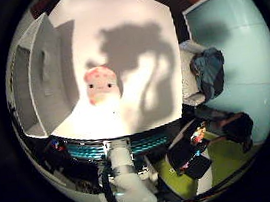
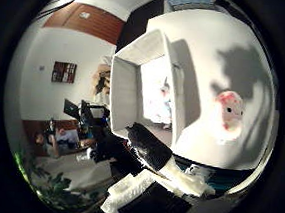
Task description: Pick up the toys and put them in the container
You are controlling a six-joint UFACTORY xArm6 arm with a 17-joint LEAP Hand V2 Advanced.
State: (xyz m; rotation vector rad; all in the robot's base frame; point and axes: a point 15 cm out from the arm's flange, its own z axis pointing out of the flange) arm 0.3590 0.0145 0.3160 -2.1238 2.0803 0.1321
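A pink and white plush toy (image 1: 100,84) lies on the white table (image 1: 134,20), and it also shows in the right thumb side palm view (image 2: 227,112). A white rectangular container (image 2: 150,82) stands on the table beside the toy, and the right little finger side palm view shows it too (image 1: 36,79). Something small and pale with a pink touch (image 2: 165,97) lies inside the container. My right hand (image 1: 206,136) hangs above the table, away from the toy, with its fingers relaxed and nothing between them. Its shadow falls on the table beside the toy.
The table's near edge (image 1: 119,133) runs just past the toy. Beyond the table are a teal wall (image 1: 231,27), dark furniture with shelves (image 2: 76,121) and a green plant (image 2: 45,183).
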